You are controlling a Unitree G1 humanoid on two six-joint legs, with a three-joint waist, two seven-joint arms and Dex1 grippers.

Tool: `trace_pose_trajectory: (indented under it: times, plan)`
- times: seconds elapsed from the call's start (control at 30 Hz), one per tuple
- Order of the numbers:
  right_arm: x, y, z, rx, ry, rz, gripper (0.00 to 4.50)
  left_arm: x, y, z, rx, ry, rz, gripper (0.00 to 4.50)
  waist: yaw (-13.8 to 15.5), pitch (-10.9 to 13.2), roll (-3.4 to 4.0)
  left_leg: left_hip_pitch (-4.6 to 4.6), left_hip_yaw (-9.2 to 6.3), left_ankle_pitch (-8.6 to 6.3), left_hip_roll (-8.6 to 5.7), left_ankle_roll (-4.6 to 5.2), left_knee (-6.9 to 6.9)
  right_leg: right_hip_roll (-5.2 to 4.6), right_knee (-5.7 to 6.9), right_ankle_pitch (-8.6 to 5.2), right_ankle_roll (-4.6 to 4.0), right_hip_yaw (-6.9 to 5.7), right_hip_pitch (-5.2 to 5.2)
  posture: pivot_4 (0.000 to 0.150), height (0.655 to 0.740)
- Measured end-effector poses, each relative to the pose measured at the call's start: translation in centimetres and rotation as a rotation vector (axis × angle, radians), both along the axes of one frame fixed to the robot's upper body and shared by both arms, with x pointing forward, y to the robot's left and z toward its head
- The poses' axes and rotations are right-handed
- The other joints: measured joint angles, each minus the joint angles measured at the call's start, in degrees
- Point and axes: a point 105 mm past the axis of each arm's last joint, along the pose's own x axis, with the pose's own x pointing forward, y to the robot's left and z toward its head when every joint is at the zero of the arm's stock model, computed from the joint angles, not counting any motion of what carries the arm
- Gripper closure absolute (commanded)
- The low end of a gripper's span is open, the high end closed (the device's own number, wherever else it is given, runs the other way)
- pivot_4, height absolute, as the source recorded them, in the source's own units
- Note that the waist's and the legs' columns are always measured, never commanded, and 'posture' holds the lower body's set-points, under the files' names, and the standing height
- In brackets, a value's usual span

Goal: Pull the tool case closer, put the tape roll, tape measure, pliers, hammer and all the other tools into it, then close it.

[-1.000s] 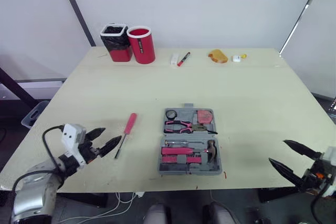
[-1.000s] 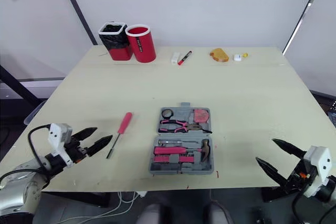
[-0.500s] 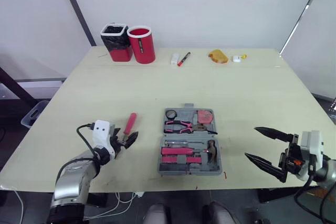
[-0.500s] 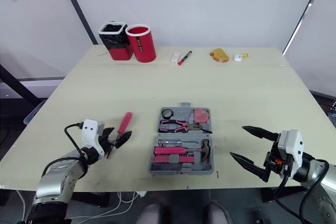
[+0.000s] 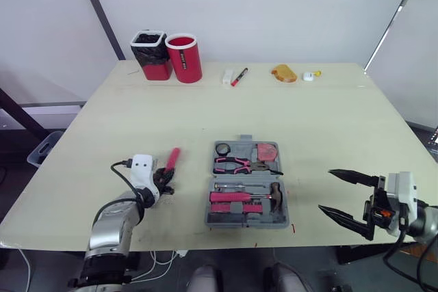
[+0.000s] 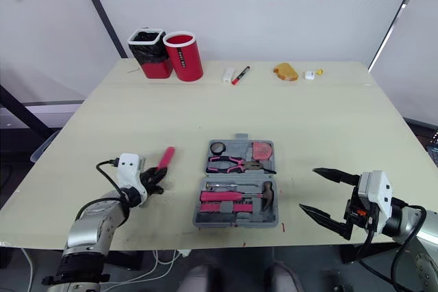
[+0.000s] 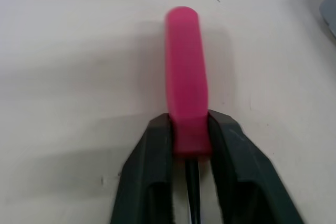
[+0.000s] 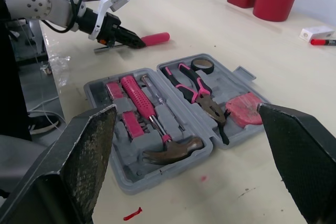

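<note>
The left gripper is clamped on the pink screwdriver at the near end of its handle, and the tool's long axis runs away from the gripper toward the far side. The open tool case lies just to its right. The right gripper, fingers spread, hangs right of the case.

A screwdriver is held in the left gripper, left of the case holding pliers and hammer; bins stand far behind.
</note>
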Motion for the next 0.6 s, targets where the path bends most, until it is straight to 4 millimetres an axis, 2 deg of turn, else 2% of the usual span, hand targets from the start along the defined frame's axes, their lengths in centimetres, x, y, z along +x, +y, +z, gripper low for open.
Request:
trace_pose_trajectory:
  times: [0.23, 0.3, 0.37, 0.6]
  plan:
    - [-0.1, 0.3, -0.5, 0.010, 0.015, 0.019, 0.00, -2.3, -0.4, -0.4, 0.040, 0.028, 0.015, 4.10, -0.14, 0.00, 0.00, 0.01, 0.00, 0.00, 0.00, 0.00, -0.01, -0.02, 0.00, 0.00, 0.00, 0.00, 0.00, 0.150, 0.7400]
    - [-0.1, 0.2, -1.0, 0.006, 0.024, 0.017, 0.00, -4.1, -1.6, -0.7, 0.032, 0.043, 0.015, 4.10, -0.17, 0.01, 0.01, 0.00, 0.05, 0.00, -0.01, 0.00, -0.03, -0.07, -0.08, 0.00, 0.00, 0.04, 0.01, 0.150, 0.7400]
    - [-0.1, 0.4, -1.2, 0.004, 0.025, 0.030, 0.00, -4.9, -2.5, -0.7, 0.012, 0.051, 0.023, 4.10, -0.06, 0.01, 0.00, -0.02, 0.00, 0.00, -0.01, 0.00, -0.02, -0.07, -0.09, 0.00, 0.00, 0.00, 0.02, 0.150, 0.7400]
    - [0.0, 0.4, -1.7, 0.005, 0.037, 0.037, 0.00, -6.1, -4.3, -1.1, -0.039, 0.078, 0.041, 4.10, 0.04, 0.01, 0.01, 0.00, -0.03, 0.00, -0.03, 0.00, 0.00, -0.04, -0.09, -0.02, -0.04, -0.01, 0.04, 0.150, 0.7400]
